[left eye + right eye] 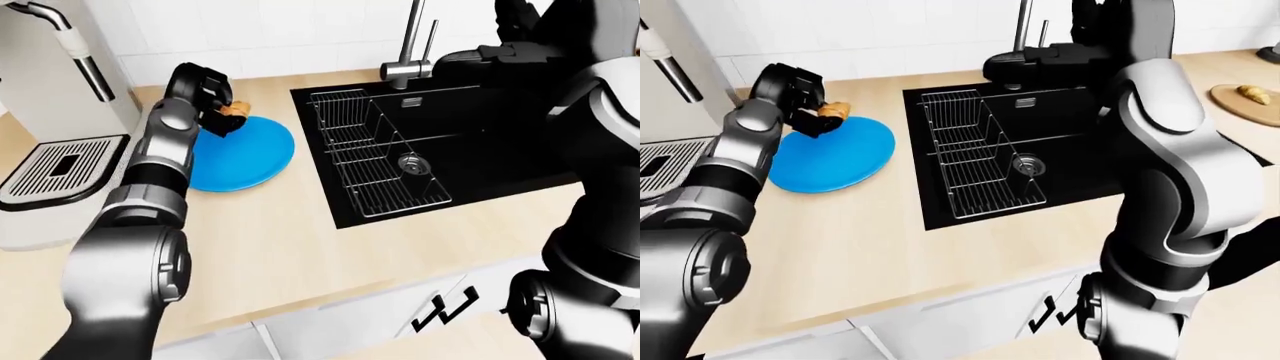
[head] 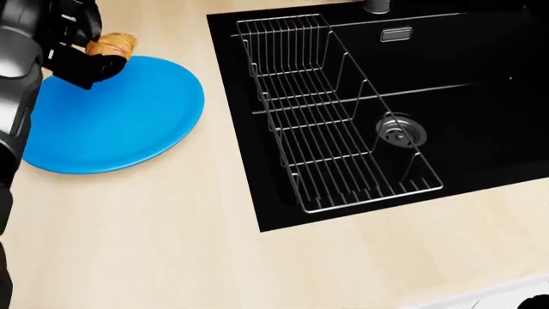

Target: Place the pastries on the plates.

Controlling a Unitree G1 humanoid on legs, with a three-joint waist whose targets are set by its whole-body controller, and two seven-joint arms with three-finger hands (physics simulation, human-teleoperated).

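Observation:
A golden pastry (image 2: 114,44) is gripped in my left hand (image 2: 85,59), which is shut on it just above the upper left rim of the blue plate (image 2: 120,122); whether it touches the plate I cannot tell. A second pastry (image 1: 1251,93) lies on a tan round plate (image 1: 1236,106) at the far right of the counter in the right-eye view. My right hand (image 1: 1025,64) is raised high near the faucet, above the sink; its dark fingers merge together, and nothing shows in it.
A black sink (image 2: 481,77) holds a wire dish rack (image 2: 326,122) and a drain (image 2: 400,131). The faucet (image 1: 410,45) rises at its top edge. A coffee machine (image 1: 55,112) with a drip tray stands left of the blue plate.

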